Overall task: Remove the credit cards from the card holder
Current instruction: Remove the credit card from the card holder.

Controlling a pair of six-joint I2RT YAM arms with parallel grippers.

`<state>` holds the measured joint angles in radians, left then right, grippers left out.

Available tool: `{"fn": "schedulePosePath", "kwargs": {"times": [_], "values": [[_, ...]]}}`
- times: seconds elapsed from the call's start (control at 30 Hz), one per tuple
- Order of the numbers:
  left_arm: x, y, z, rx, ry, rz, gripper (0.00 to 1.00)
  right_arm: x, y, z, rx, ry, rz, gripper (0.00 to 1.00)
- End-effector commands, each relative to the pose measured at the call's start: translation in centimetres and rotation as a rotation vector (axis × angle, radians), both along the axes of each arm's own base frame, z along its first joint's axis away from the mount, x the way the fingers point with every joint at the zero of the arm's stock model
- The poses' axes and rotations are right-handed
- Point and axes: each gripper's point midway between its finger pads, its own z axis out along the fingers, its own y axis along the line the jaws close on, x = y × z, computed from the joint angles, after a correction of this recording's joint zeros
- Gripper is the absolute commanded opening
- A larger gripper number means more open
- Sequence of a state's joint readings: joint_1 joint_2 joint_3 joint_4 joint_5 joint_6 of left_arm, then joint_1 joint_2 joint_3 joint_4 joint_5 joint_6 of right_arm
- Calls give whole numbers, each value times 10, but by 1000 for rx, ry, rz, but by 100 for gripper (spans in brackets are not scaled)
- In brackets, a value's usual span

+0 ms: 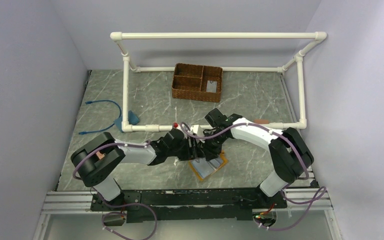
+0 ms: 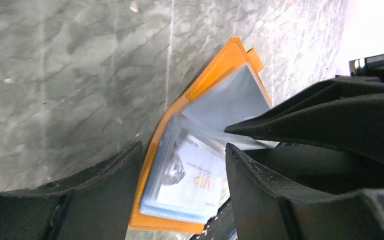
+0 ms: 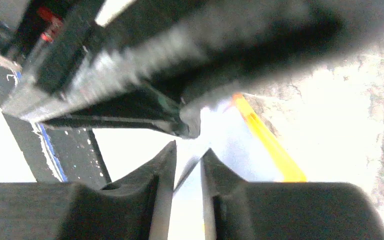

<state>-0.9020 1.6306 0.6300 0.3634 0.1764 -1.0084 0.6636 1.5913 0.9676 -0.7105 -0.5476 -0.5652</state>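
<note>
The mustard-orange card holder (image 1: 216, 168) lies open on the table between my two arms. In the left wrist view its orange edge (image 2: 215, 70) frames clear sleeves holding a pale credit card (image 2: 195, 180) marked "VIP". My left gripper (image 1: 192, 151) is open, and its fingers (image 2: 184, 150) straddle the holder's near half. My right gripper (image 1: 207, 150) reaches in from the right and its fingertip (image 2: 240, 129) lies on a raised pale sheet. In the right wrist view the jaws (image 3: 187, 150) stand narrowly apart around that thin sheet's edge (image 3: 182, 176), beside the orange rim (image 3: 270, 145).
A brown wicker basket (image 1: 180, 92) with compartments stands at the back, a grey card (image 1: 211, 86) in its right one. A white pipe frame (image 1: 125, 90) rings the far table. A blue cable (image 1: 105, 104) lies at the left. A small red part of my left arm shows by the frame.
</note>
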Motion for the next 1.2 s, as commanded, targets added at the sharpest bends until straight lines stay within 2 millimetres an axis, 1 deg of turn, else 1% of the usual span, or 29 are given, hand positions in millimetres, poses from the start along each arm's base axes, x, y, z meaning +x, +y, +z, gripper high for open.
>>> {"fn": "schedulePosePath", "kwargs": {"times": [0.0, 0.1, 0.13, 0.23, 0.3, 0.4, 0.43, 0.57, 0.67, 0.73, 0.83, 0.9, 1.0, 1.1, 1.17], "values": [[-1, 29, -16, 111, -4, 71, 68, 7, 2, 8, 12, 23, -30, 18], [-1, 37, -11, 109, -29, 90, 68, 7, 3, 8, 16, 47, -44, 1], [-1, 40, -10, 112, -37, 96, 68, 7, 3, 8, 19, 60, -52, 0], [-3, 51, -3, 118, -62, 114, 68, 5, 6, 9, 45, 121, -76, 0], [-6, 56, 5, 102, -84, 120, 69, 3, 9, 13, 77, 169, -93, 0], [-10, 62, 23, 39, -130, 124, 69, 4, 15, 25, 158, 238, -129, 0], [-10, 63, 35, -1, -159, 127, 69, 4, 16, 29, 183, 257, -141, 0], [-16, 60, 68, -157, -232, 117, 70, 11, 21, 39, 267, 323, -216, 0], [-17, 55, 87, -250, -249, 117, 70, 18, 23, 39, 297, 367, -292, 0], [-16, 48, 99, -306, -259, 107, 70, 22, 25, 38, 312, 405, -348, 0], [-16, 35, 104, -357, -249, 83, 70, 27, 27, 37, 334, 454, -419, 0], [-13, 27, 103, -379, -237, 78, 70, 33, 28, 35, 357, 476, -467, 0], [-9, 18, 92, -396, -211, 77, 71, 38, 26, 33, 368, 549, -548, 0], [-5, 14, 77, -403, -170, 106, 71, 40, 23, 33, 398, 609, -600, 0], [-2, 12, 70, -423, -156, 125, 71, 41, 23, 34, 410, 627, -613, 0]]}}
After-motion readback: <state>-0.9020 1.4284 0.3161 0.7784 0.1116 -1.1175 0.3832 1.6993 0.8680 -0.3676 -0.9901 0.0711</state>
